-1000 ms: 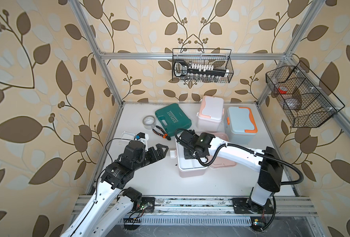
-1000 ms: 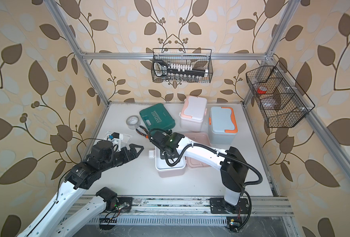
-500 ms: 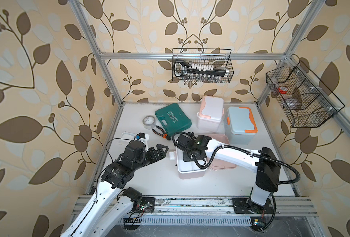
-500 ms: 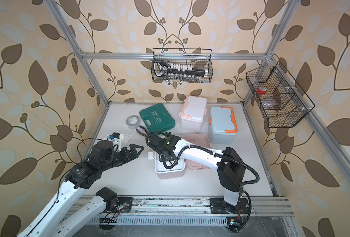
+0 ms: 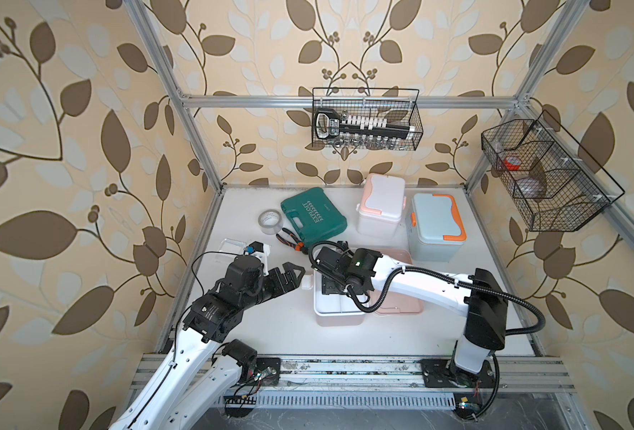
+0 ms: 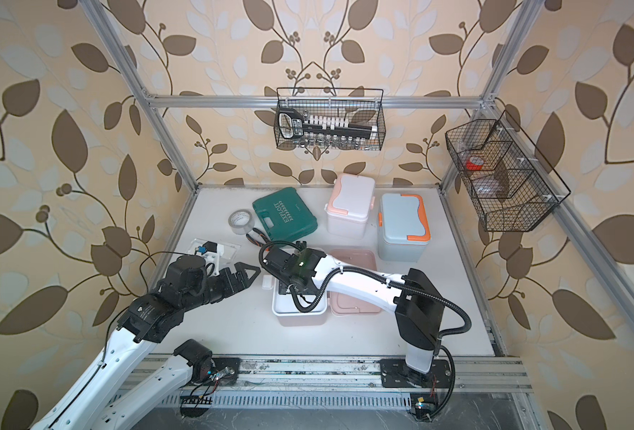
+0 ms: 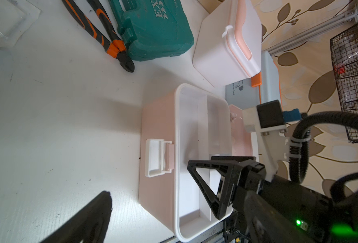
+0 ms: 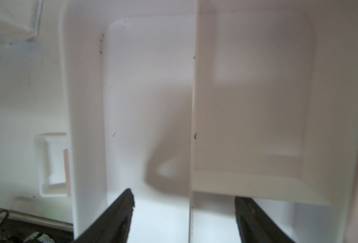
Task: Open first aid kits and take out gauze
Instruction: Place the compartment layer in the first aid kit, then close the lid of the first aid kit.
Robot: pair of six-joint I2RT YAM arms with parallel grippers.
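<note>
Far left on the counter (image 5: 289,335), beside the left arm: clear gauze packets (image 5: 231,247) lie out, so I judge the pink kit's share done. Left hand (image 5: 297,278) is open and empty, just short of that kit's latch; gauze near it, untouched. Pink kit (image 5: 339,319) open, lid flat alongside, tray looks bare. Right hand (image 8: 186,212) inside it, fingers spread astride the divider, holding nothing. Further right, at the back: white kit (image 5: 380,203) and blue kit (image 5: 434,227), both shut and yet to do.
</note>
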